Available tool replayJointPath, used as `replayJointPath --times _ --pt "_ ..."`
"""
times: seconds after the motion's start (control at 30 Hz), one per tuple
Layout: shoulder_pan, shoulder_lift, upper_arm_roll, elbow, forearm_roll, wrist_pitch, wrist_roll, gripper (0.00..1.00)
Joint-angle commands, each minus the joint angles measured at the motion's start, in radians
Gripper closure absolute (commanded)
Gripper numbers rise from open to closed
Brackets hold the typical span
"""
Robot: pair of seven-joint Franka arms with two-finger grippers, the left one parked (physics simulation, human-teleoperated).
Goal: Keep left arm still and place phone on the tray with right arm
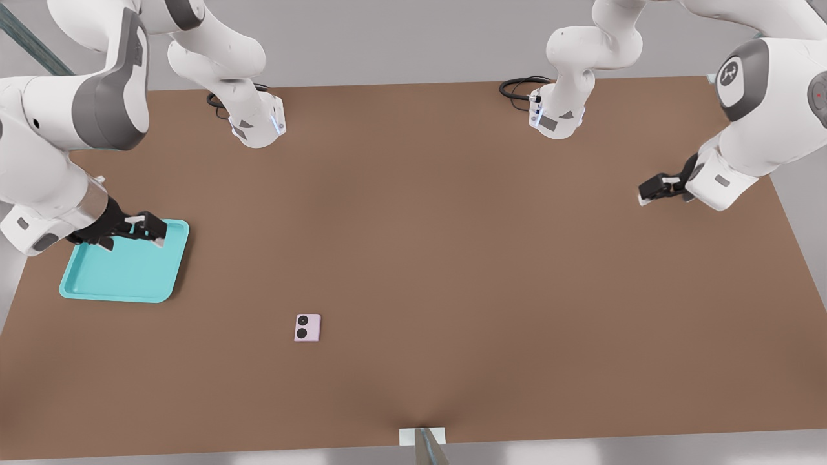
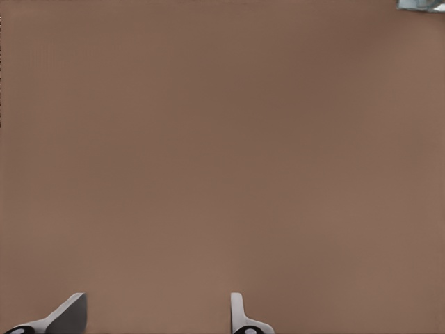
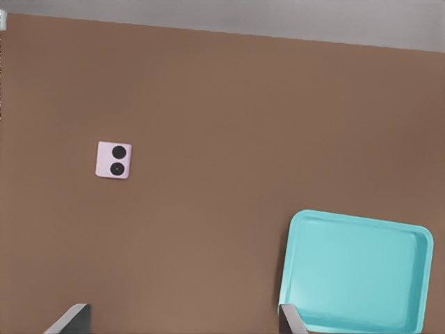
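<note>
The pale pink-lilac phone lies flat on the brown table, its two black lenses along the edge toward the front view's left. It also shows in the right wrist view. The turquoise tray sits at the front view's left and holds nothing. In the right wrist view, the tray is well apart from the phone. My gripper hovers over the tray's far right corner in the front view, open, with nothing between its fingers. The phone lies well to the gripper's right in the front view and nearer the front edge.
Two white arm bases with black cables stand along the table's far edge. The parked arm's gripper hangs at the front view's right. A small white mount sits at the front edge.
</note>
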Motion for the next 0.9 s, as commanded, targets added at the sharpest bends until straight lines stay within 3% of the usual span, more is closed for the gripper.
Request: replayJointPath --times 0.0,0.07,0.23,0.33,0.5,0.63,0.87 --pt "0.003 0.000 -0.001 0.000 0.000 0.071 0.014 0.00" --pt "0.038 0.050 0.008 0.000 -0.003 0.115 0.023 0.00" --pt "0.236 0.386 0.013 0.101 -0.012 0.335 0.409 0.00" --pt "0.265 0.563 -0.001 0.242 -0.015 0.413 0.543 0.00" --pt "0.265 0.590 0.030 0.224 -0.012 0.474 0.755 0.00" --pt "0.267 0.578 0.065 0.149 -0.009 0.465 0.783 0.00" --pt "0.265 0.581 0.054 0.038 -0.064 0.542 0.767 0.00"
